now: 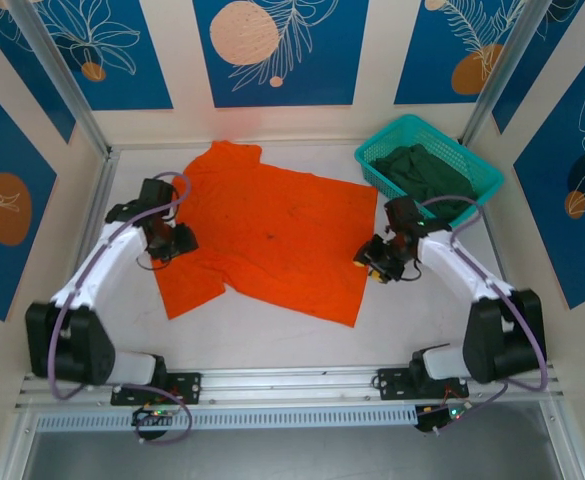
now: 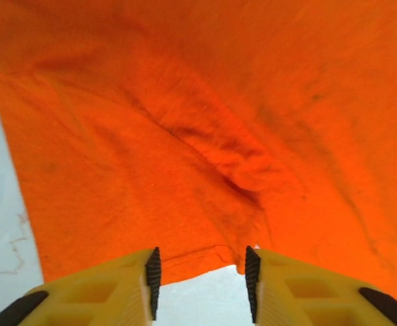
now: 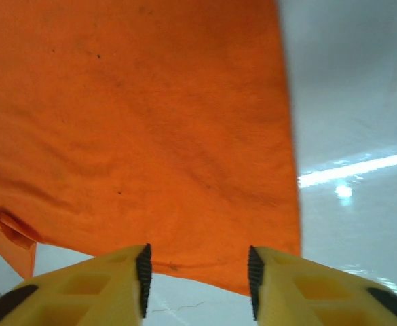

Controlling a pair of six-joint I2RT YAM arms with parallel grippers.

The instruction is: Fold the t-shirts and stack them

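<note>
Orange t-shirt point(image 1: 272, 235) spread nearly flat on the white table point(image 1: 272, 330), with one of my grippers at each side of it. Left gripper point(image 2: 201, 272): yellow jaws parted, holding nothing. A cloth edge lies just ahead of the tips, between them, and a creased ridge runs away beyond it. Right gripper point(image 3: 197, 268): jaws likewise parted and empty, with the shirt's straight edge crossing just ahead of the tips and bare table off to one side. Dark green t-shirt point(image 1: 430, 172) bunched in the teal basket point(image 1: 369, 165), well beyond the right gripper and not yet laid out.

I judge the step in hand to be taking hold of both edges for a first fold. To do it well, I would press each pair of jaws down over its hem so the cloth sits well between the pads. Then I would close both together and lift evenly, so the shirt neither drags nor skews. The crease ahead of the left jaws could bunch, so I would draw it taut first.
</note>
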